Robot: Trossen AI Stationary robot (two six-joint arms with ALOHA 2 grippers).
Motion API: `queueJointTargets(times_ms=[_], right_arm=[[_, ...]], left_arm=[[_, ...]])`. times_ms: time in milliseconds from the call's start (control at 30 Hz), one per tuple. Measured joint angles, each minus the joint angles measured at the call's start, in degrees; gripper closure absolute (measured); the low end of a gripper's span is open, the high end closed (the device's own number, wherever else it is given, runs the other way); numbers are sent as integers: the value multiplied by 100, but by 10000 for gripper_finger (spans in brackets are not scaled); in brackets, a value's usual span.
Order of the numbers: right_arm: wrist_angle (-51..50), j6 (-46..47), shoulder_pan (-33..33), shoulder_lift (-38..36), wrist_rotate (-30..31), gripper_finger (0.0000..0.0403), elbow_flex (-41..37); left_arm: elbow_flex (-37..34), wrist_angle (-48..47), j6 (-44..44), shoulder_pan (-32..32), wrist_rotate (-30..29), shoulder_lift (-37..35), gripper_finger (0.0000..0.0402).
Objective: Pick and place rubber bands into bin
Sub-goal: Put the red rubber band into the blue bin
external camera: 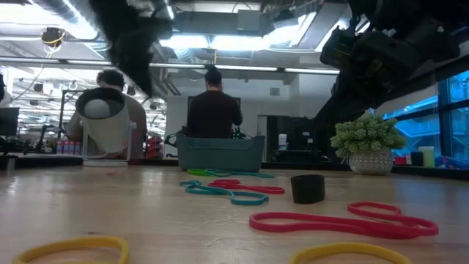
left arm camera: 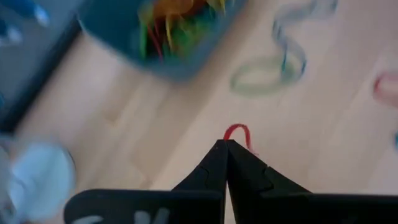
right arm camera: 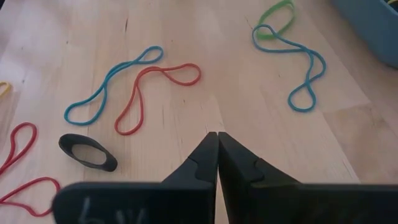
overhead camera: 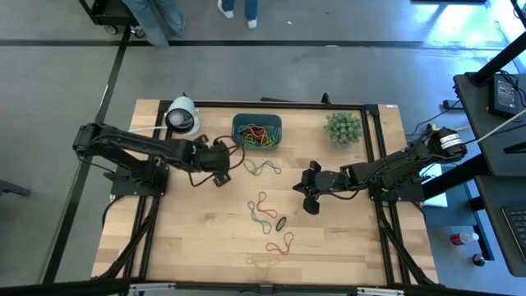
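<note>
left fingers [left arm camera: 226, 152] pinch a red rubber band [left arm camera: 238, 132] beside the bin [left arm camera: 180, 59].

Grey floor [overhead camera: 66, 74] surrounds the wooden bench [overhead camera: 189, 238]; bright ceiling lights [external camera: 242, 40] overhead, two people [external camera: 212, 110] standing beyond, windows [external camera: 451, 110] at one side.

White cylinder [overhead camera: 182, 116], spiky green plant [overhead camera: 343, 128], black ring [overhead camera: 281, 223], wooden table [overhead camera: 197, 238]
</note>
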Motion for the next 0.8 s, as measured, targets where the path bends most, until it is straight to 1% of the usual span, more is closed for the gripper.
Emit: queueJointTargets(times_ms=[100,167,267,367,500,600,800], right_arm=[[0,-15,1,0,0,387,0],[0,-15,-1,0,0,387,0],[3,-15,-1,0,0,387,0],[7,-15,1,0,1,387,0],[13,-7,0,0,0,387,1],[11,-13,-1,0,0,387,2],[4,-13,-1,0,0,387,2]], left_arm=[[383,248,469,74,-342,-1,400],[550,603,933,205,-431,1,400],[637,1438,1759,532,-396,1,400],[639,2179,2406,982,-117,33,400],[644,2626,2722,1619,332,242,400],[643,2692,2822,2008,677,521,400],[642,2732,3004,2501,783,1226,400]])
